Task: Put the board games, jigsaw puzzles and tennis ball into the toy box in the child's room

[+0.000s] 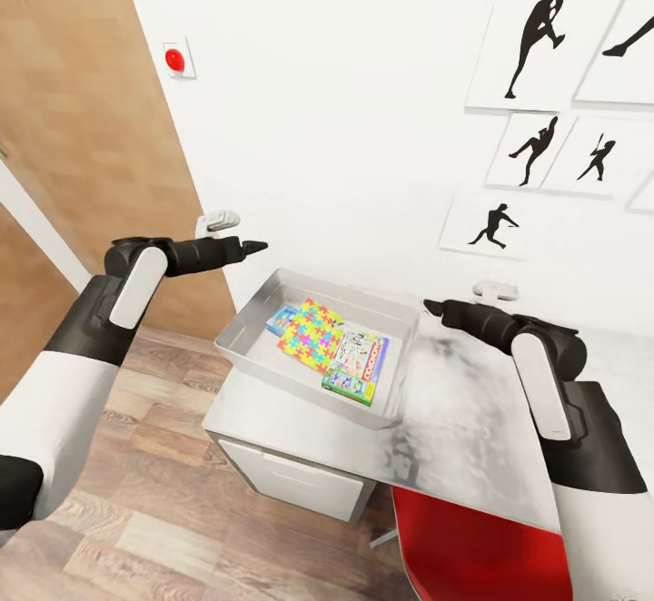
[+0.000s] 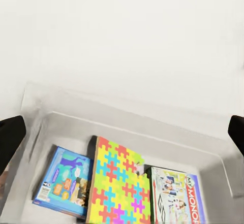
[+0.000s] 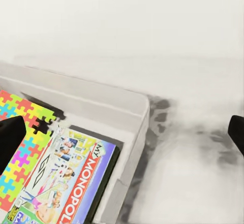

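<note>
Nearest the robot, a red chair (image 1: 472,546) is tucked under the table (image 1: 472,428) just in front of the toy box (image 1: 243,339), which sits on the table's end by the wood floor (image 1: 154,510). The left gripper (image 1: 256,245) hangs above the box's left rim and the right gripper (image 1: 434,308) just beside its right rim; both hold nothing, and each wrist view shows the fingertips at opposite edges, so the fingers look spread wide. Inside the box lie a blue board game (image 2: 63,181), a jigsaw puzzle (image 1: 311,336) overlapping it, a Monopoly game (image 1: 357,365) toward the right wall, and a green boxed game by it at the near end. Beyond the box stands the white wall with sports silhouettes (image 1: 536,34). By this showing, four toys are already in; a second puzzle and the tennis ball cannot be made out there, so they probably remain.
</note>
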### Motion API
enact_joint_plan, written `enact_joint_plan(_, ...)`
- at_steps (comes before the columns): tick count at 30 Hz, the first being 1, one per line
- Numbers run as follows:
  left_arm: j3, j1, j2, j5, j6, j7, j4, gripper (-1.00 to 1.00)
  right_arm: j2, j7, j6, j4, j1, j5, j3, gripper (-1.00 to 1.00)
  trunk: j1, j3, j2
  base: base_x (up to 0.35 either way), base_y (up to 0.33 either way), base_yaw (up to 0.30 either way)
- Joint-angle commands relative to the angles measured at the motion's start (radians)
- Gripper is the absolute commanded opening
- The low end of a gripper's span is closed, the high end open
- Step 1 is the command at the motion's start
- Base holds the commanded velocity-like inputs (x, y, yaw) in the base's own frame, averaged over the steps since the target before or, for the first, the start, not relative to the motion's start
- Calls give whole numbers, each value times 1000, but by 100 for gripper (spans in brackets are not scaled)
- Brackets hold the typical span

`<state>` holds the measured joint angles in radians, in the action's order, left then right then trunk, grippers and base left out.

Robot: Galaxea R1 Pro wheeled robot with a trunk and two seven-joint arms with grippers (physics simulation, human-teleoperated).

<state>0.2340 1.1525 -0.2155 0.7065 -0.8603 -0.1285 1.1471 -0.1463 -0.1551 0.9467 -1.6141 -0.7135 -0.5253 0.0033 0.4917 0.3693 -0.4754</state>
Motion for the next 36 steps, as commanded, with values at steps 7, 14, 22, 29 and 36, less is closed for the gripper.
enact_joint_plan(7, -16, -19, 70, -4, -79, 7, 62, 100, -48, 117, 65, -1, -3, -16, -101, 100, 0, 2, -2, 0, 0, 0)
enact_joint_plan(14, -26, -57, 171, -1, -134, 14, 177, 100, -98, 346, 101, 0, 1, -17, -256, 100, 0, 2, -2, 0, 0, 0)
enact_joint_plan(22, -28, -101, 252, 4, -152, 17, 271, 100, -141, 466, 101, 0, 9, -16, -336, 100, 0, 2, -2, 0, 0, 0)
enact_joint_plan(29, -24, -128, 319, 14, -161, 20, 332, 100, -158, 508, 101, 0, 27, -16, -379, 100, 0, 0, -2, 0, 0, 0)
enact_joint_plan(36, -26, -146, 337, 196, -169, 42, 381, 100, -164, 527, 101, 0, 40, -16, -405, 100, 0, -1, -2, 0, 0, -4)
